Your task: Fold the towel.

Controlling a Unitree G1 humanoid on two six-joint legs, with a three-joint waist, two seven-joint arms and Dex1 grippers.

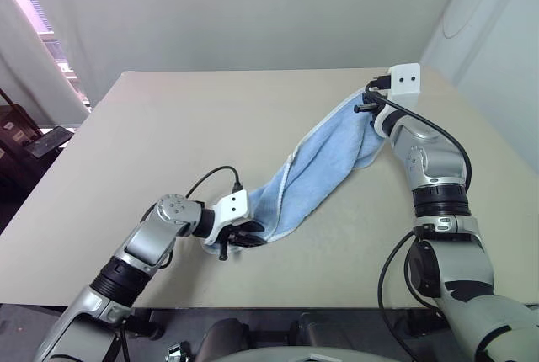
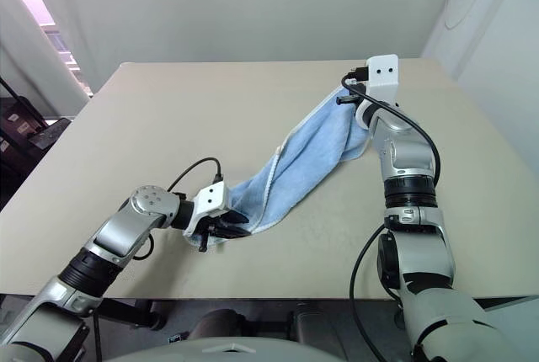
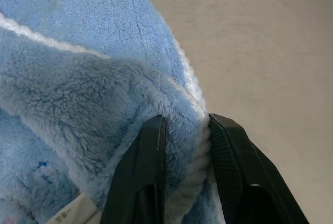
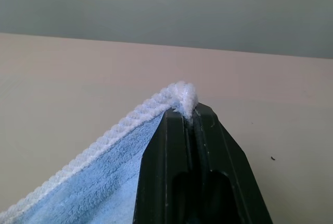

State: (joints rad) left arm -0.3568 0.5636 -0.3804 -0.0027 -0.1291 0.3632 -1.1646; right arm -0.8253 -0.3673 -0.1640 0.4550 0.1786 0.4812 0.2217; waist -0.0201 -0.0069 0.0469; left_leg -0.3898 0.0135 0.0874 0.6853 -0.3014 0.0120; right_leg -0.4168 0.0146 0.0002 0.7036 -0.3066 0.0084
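Observation:
The light blue towel [image 1: 318,168] with white edging stretches in a twisted band across the beige table [image 1: 168,135], from near front centre up to the far right. My left gripper [image 1: 242,236] is closing on the towel's low end just above the table; in the left wrist view its fingers [image 3: 151,166] straddle a thick fold of cloth, with a white tag [image 3: 70,213] beside them. My right gripper [image 1: 368,103] holds the other end raised over the far right of the table. In the right wrist view its fingertips [image 4: 179,125] clamp the white corner edging [image 4: 182,95].
The table's front edge [image 1: 253,305] runs just below my left arm. A grey wall stands behind the table, with a window and dark furniture [image 1: 34,139] to the left. Bare tabletop lies left of and behind the towel.

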